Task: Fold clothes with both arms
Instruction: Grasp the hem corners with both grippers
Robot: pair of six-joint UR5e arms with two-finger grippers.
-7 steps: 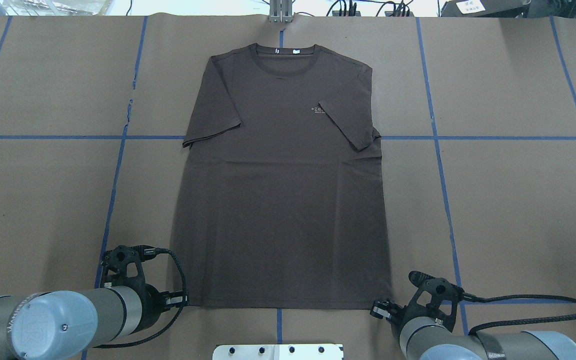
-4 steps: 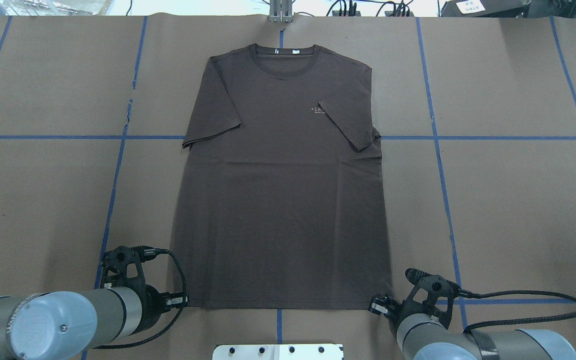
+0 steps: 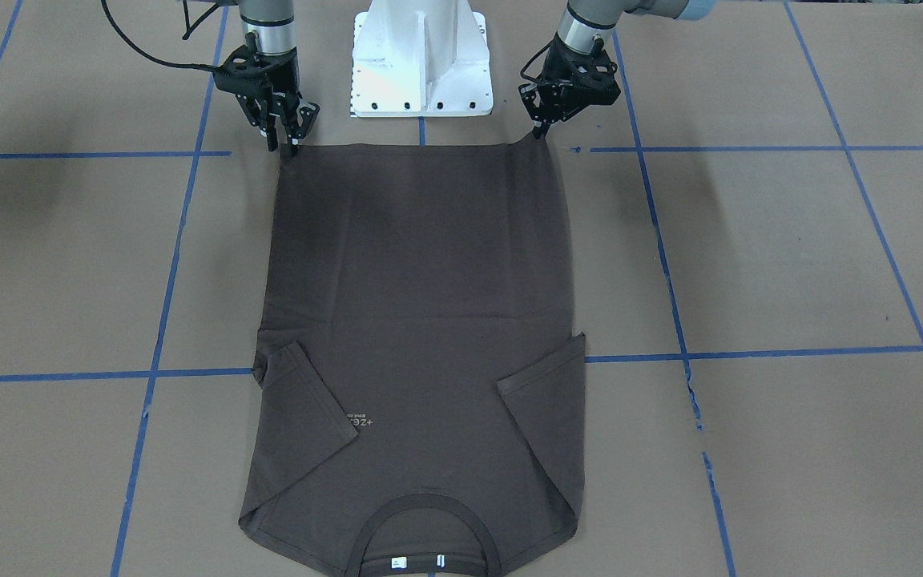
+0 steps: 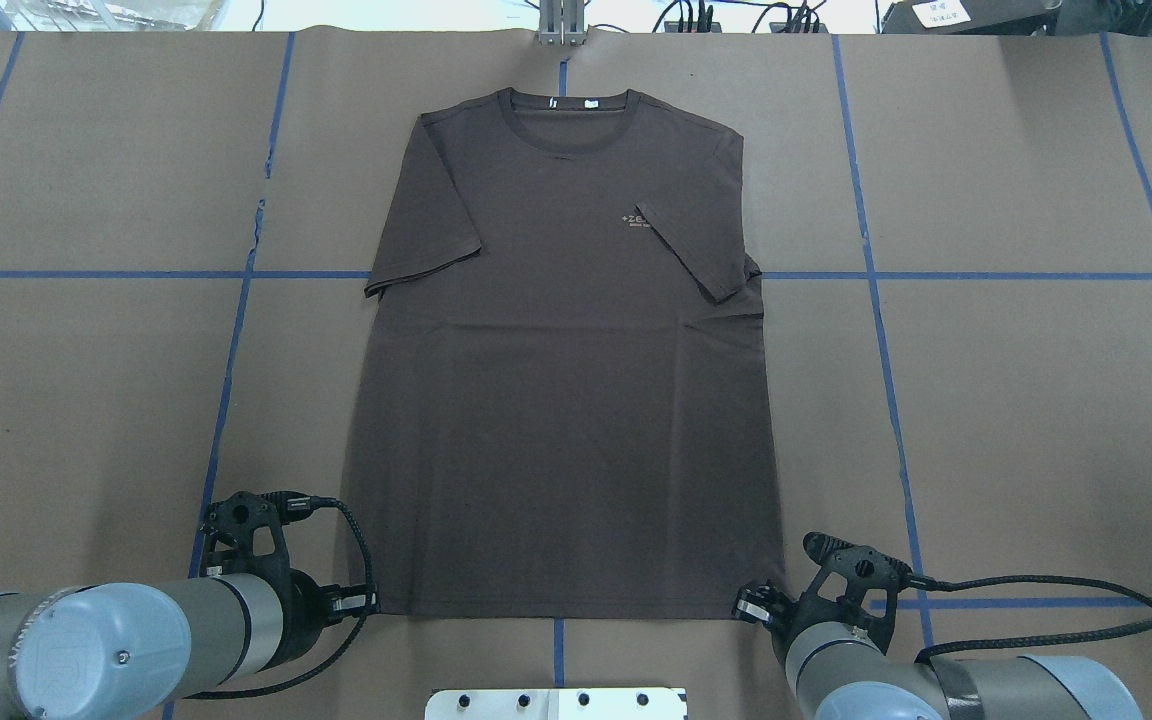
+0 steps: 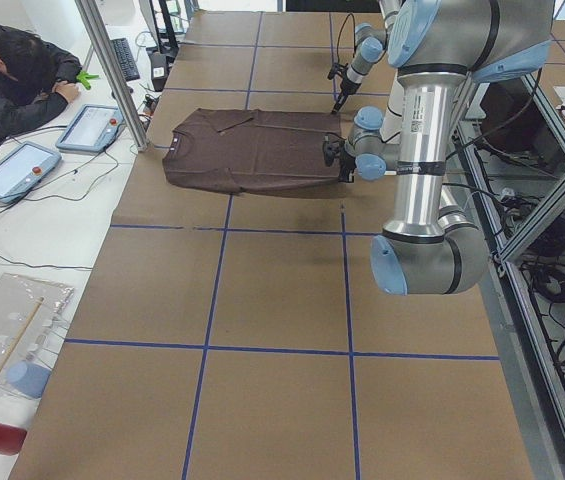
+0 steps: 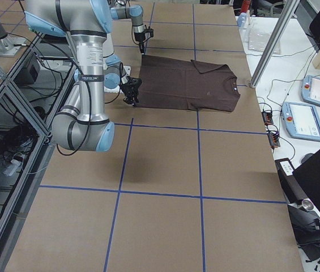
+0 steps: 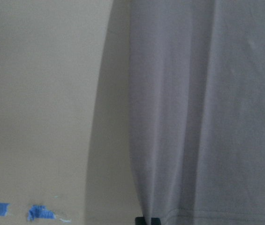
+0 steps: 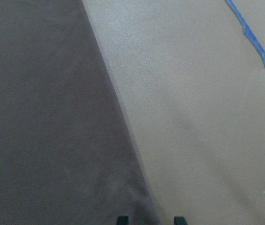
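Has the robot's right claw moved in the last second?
Yes, slightly. In the overhead view the right gripper has crept forward and inward from the blue tape line, closer to the T-shirt corner.

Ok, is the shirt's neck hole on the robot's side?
No, the collar of the T-shirt lies at the far end; the left gripper and right gripper are at its hem.

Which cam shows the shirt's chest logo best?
Overhead exterior: the chest logo on the T-shirt sits upright there, though the folded-in sleeve covers its end. Front-facing shows it upside down, also partly under the sleeve. In both side views it is too small to read. Neither wrist view includes it.
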